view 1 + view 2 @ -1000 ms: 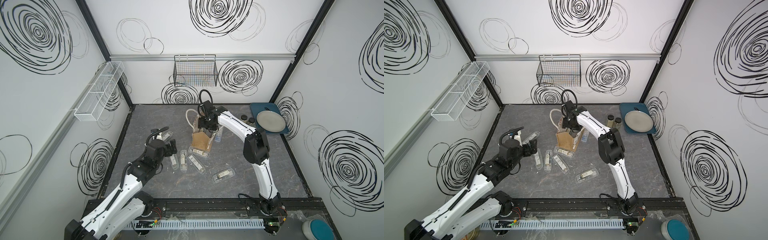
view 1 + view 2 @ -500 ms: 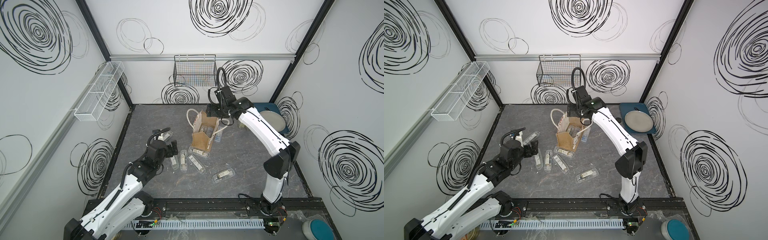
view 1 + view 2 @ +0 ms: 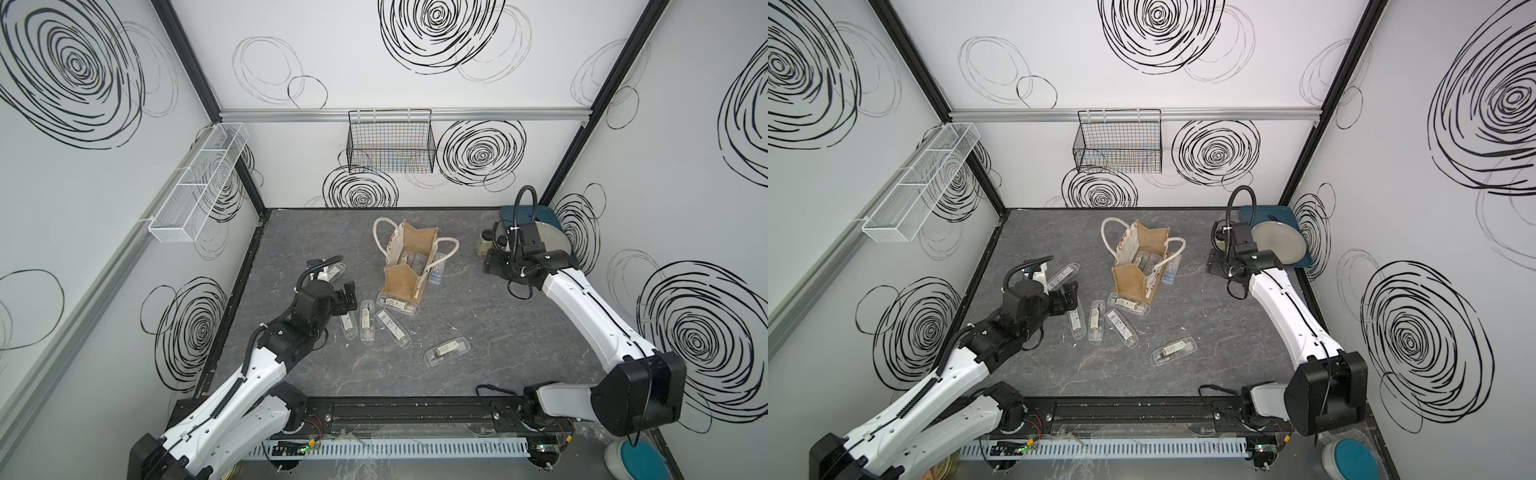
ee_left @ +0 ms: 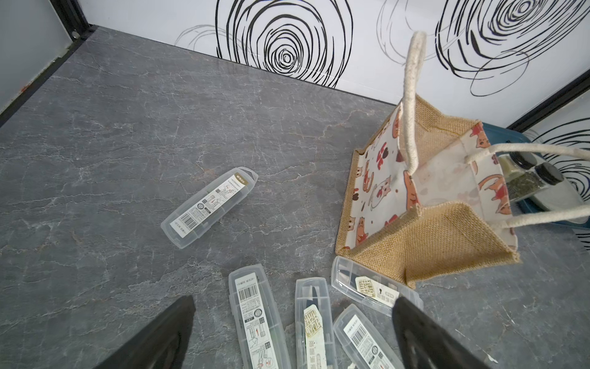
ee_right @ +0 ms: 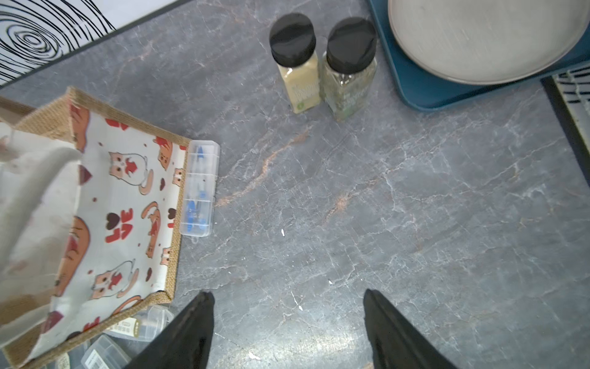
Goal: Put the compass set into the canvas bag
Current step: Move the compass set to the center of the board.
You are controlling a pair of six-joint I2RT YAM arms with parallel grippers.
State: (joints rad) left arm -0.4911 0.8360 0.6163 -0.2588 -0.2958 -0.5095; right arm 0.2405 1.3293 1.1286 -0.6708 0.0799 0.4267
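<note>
The canvas bag (image 3: 401, 282) (image 3: 1129, 282) stands open mid-table, burlap with cat-print panels (image 4: 383, 188) (image 5: 121, 207) and white rope handles. Clear compass set cases (image 3: 413, 262) (image 3: 1144, 262) lie inside it. Several more cases lie on the table: three side by side (image 4: 255, 319), one at the bag's foot (image 4: 367, 287), two lying apart, and one with blue parts against the bag's side (image 5: 199, 188). My left gripper (image 3: 349, 297) (image 4: 293, 300) hovers open over the three cases. My right gripper (image 3: 490, 266) (image 5: 287, 294) is open and empty over bare table right of the bag.
Two black-capped spice bottles (image 5: 298, 64) stand beside a blue tray (image 5: 431, 86) holding a grey plate (image 5: 485, 38) at the back right. A black wire basket (image 3: 390, 141) hangs on the back wall. A white mesh shelf (image 3: 199, 187) is on the left wall.
My right arm rose from the mouth of the bag and swung right, away from it, to beside the bottles. The left arm has barely moved.
</note>
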